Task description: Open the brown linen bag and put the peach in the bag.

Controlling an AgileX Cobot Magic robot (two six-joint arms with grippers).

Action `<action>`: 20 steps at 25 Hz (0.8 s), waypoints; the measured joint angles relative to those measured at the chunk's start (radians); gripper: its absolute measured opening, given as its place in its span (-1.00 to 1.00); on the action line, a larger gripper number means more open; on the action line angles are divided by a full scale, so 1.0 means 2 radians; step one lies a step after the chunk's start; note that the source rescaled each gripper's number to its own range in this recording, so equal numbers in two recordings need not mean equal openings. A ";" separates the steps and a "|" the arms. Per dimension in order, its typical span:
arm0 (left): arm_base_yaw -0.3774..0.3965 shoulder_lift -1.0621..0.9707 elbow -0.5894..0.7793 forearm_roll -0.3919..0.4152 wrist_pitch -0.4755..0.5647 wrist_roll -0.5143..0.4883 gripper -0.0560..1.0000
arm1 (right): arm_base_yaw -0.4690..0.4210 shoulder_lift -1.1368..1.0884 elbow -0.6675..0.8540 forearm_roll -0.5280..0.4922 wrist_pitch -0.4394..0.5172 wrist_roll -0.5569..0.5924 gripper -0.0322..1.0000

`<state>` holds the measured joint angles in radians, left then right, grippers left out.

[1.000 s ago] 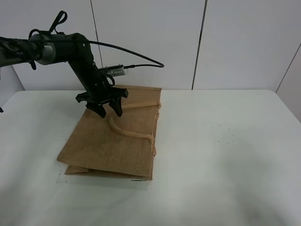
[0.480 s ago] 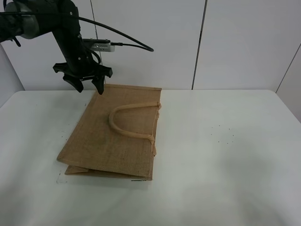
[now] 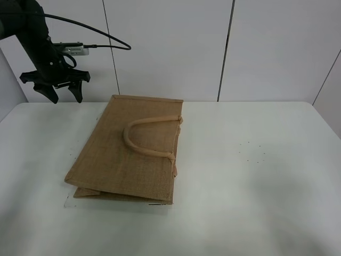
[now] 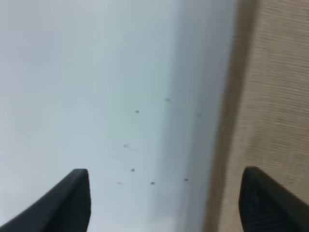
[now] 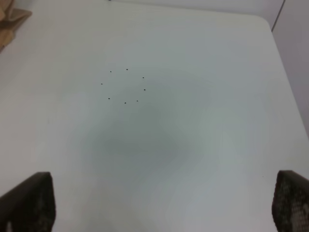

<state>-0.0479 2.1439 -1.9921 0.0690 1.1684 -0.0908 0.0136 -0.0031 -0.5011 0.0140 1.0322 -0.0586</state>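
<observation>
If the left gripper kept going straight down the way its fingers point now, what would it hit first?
Probably bare table: the open left gripper hangs left of the brown linen bag, whose edge shows beside it in the wrist view. Depth is uncertain.

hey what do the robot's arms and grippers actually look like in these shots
The left arm is matte black with rounded joints, and a black cable loops off it past a small silver-grey box. The left gripper ends in two pointed black fingers. The right gripper shows only dark, textured fingertips.

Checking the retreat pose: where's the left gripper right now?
In the exterior high view, the left gripper hangs open at the far left, above the white table's back edge, apart from the flat tan-brown woven jute bag.
</observation>
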 joint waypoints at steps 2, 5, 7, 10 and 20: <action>0.002 -0.012 0.009 -0.002 0.000 0.002 0.82 | 0.000 0.000 0.000 0.000 0.000 0.000 1.00; 0.002 -0.050 0.031 -0.005 0.000 0.002 0.82 | 0.000 0.000 0.000 0.000 0.000 0.000 1.00; 0.002 -0.088 0.054 -0.006 0.000 0.003 0.82 | 0.000 0.000 0.000 0.000 0.000 0.000 1.00; 0.002 -0.152 0.111 -0.006 0.000 0.004 0.82 | 0.000 0.000 0.000 0.000 0.000 0.000 1.00; 0.002 -0.431 0.407 -0.006 0.000 0.004 0.82 | 0.000 0.000 0.000 0.000 0.000 0.000 1.00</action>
<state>-0.0436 1.2825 -1.1790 0.0565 1.1687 -0.0835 0.0136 -0.0031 -0.5011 0.0140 1.0322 -0.0586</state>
